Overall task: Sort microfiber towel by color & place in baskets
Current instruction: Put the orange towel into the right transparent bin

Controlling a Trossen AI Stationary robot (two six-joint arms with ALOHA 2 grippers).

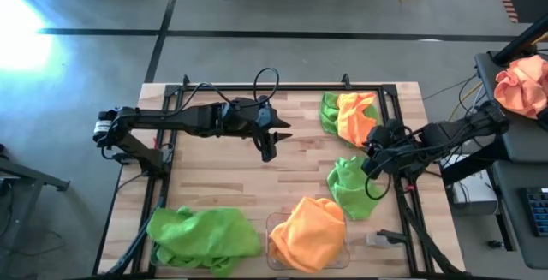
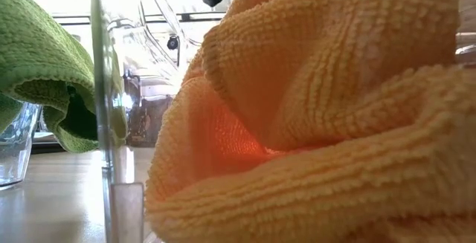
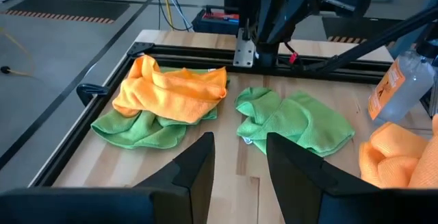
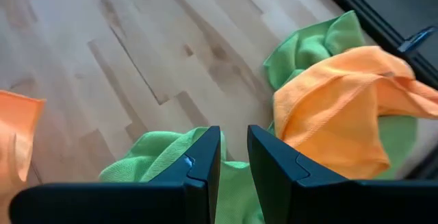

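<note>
1. From above, the left pincer (image 1: 268,145) hangs over the bare middle of the wooden table (image 1: 223,186), grasping nothing. The right pincer (image 1: 370,153) sits near the table's right edge, between an orange towel on a green one (image 1: 349,116) at the far corner and a lone green towel (image 1: 351,186) just below it. At the near edge, a green towel heap (image 1: 204,237) lies left of a clear basket (image 1: 272,250) filled by an orange towel (image 1: 310,233).
2. At table height, the orange towel (image 2: 320,117) fills most of the frame, the basket wall (image 2: 108,109) in front of it, green towel (image 2: 44,57) at left.
3. The left wrist camera shows its fingers (image 3: 198,169) parted and empty, facing the far towels (image 3: 171,90).
4. The right wrist camera shows its fingers (image 4: 202,162) narrowly apart, grasping nothing, above the green towel (image 4: 157,152).
</note>
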